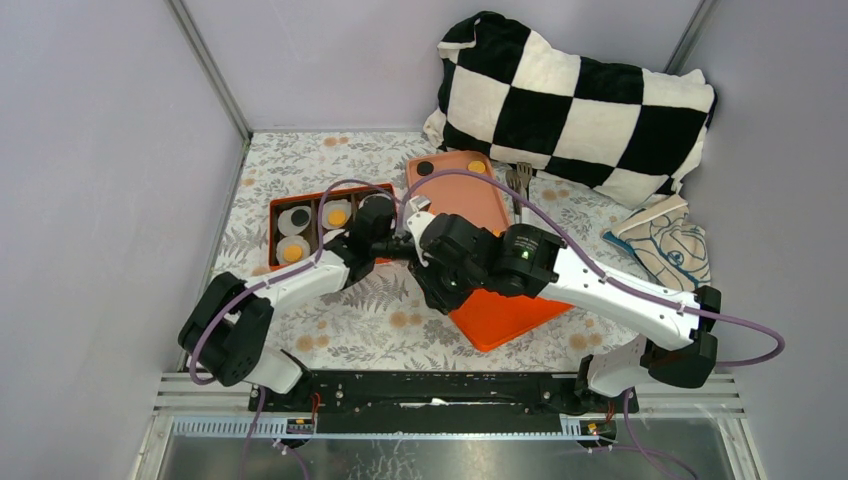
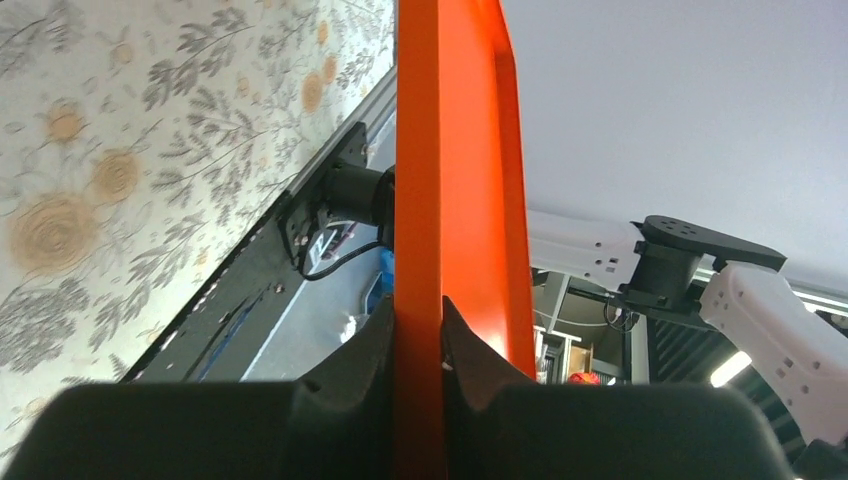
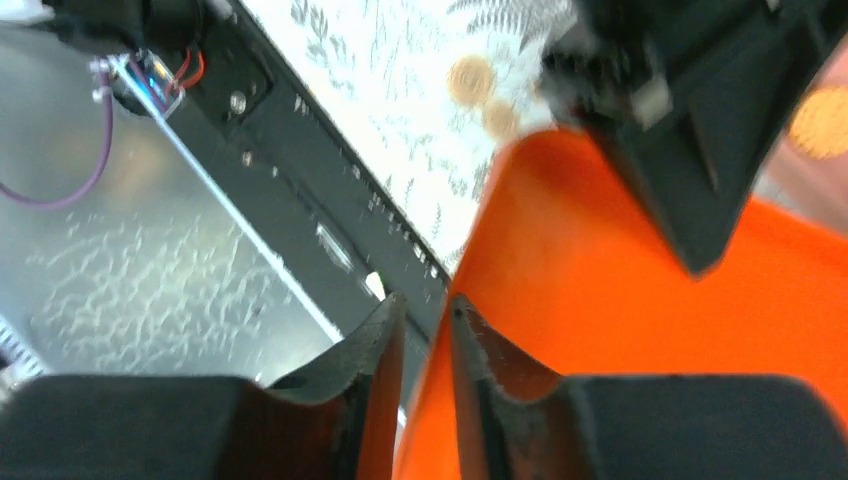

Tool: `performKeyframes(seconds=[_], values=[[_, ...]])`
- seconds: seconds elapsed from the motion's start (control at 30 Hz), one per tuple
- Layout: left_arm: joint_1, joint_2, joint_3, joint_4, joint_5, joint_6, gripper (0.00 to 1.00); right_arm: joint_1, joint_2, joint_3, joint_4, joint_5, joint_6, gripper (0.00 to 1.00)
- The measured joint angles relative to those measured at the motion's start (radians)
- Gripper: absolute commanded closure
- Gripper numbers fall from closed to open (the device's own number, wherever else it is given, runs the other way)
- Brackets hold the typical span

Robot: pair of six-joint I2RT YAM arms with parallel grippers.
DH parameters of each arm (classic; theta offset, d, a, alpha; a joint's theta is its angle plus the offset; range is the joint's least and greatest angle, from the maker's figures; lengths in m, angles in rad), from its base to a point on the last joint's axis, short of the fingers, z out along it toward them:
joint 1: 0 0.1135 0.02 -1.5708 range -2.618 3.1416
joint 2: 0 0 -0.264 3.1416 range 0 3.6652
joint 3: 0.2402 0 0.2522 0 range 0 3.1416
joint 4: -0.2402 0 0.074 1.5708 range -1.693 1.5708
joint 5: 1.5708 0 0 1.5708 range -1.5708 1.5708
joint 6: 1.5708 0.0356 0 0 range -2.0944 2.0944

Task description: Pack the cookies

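A flat orange tray (image 1: 505, 310) is held up above mid-table, with one black cookie (image 1: 425, 168) and one orange cookie (image 1: 477, 166) on a separate pink tray behind it. To its left stands a brown compartment box (image 1: 272, 225) with white liners that hold orange cookies (image 1: 337, 216) and a black one (image 1: 299, 217). Both grippers meet at the orange tray's left rim. My left gripper (image 2: 418, 305) is shut on the orange tray's edge (image 2: 420, 150), both fingers pressed against it. My right gripper (image 3: 425, 300) straddles the orange rim (image 3: 600, 280) with a narrow gap beside one finger.
A black-and-white checkered pillow (image 1: 570, 100) fills the back right. A folded patterned cloth (image 1: 665, 245) lies at the right and a fork (image 1: 520, 180) beside the pink tray's far end. Grey walls close in left, back and right. The black mounting rail (image 1: 430, 390) runs along the near edge.
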Motion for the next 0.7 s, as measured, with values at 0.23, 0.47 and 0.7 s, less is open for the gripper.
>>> performKeyframes(seconds=[0.23,0.47,0.7], values=[[-0.024,0.067,0.255,-0.185,-0.043,0.109,1.0,-0.002,0.014,0.014,0.111,0.219,-0.033,0.36],[0.01,0.145,0.371,-0.334,-0.074,0.198,1.0,0.112,0.166,0.088,0.021,0.612,-0.037,0.32],[0.07,0.159,0.373,-0.466,-0.083,0.263,1.0,0.149,0.352,0.108,-0.235,0.938,0.093,0.42]])
